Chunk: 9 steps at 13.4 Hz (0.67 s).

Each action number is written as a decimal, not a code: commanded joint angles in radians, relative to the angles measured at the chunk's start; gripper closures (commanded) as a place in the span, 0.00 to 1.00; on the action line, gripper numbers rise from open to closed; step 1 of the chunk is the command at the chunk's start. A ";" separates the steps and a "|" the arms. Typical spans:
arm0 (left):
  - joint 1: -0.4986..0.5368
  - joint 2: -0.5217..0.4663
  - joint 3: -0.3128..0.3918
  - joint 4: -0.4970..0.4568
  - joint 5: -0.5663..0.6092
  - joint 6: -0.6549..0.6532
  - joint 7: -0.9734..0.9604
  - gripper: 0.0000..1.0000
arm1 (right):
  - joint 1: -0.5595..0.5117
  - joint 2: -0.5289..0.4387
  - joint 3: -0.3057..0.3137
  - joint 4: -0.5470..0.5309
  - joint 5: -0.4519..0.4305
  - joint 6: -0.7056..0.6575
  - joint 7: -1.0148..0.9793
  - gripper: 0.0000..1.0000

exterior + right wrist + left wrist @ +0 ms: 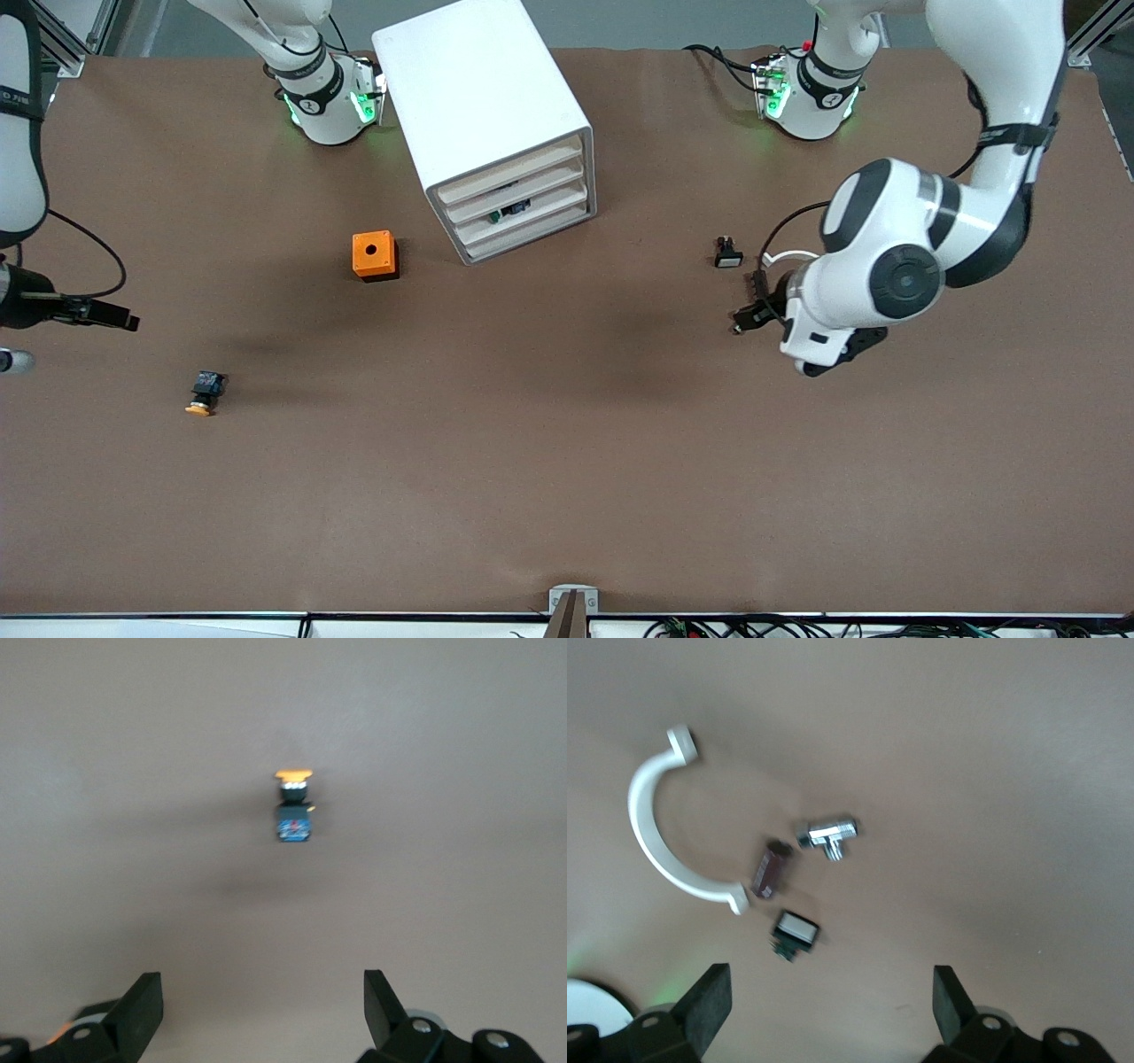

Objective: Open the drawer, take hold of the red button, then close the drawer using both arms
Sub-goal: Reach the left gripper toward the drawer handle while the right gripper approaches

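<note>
We see the cabinet (492,124) with every drawer (523,209) closed. Our left gripper (828,1010) hangs released over small parts; our right gripper (261,1010), also released, over the orange-capped button (293,811).

High front cam facing the bases, whole table (567,496); both wrist cams down, close; orange-capped button (205,392) shared w/ right wrist.

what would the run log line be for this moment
white plastic drawers: all shut | left claw: open, empty | right claw: open, empty

even overhead light, soft shadows; both wrist views slightly blurred.
</note>
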 commanded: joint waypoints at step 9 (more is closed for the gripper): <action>-0.127 0.154 0.001 0.058 -0.388 -0.018 -0.922 0.00 | 0.535 -0.105 0.007 -0.102 0.052 0.094 1.100 0.00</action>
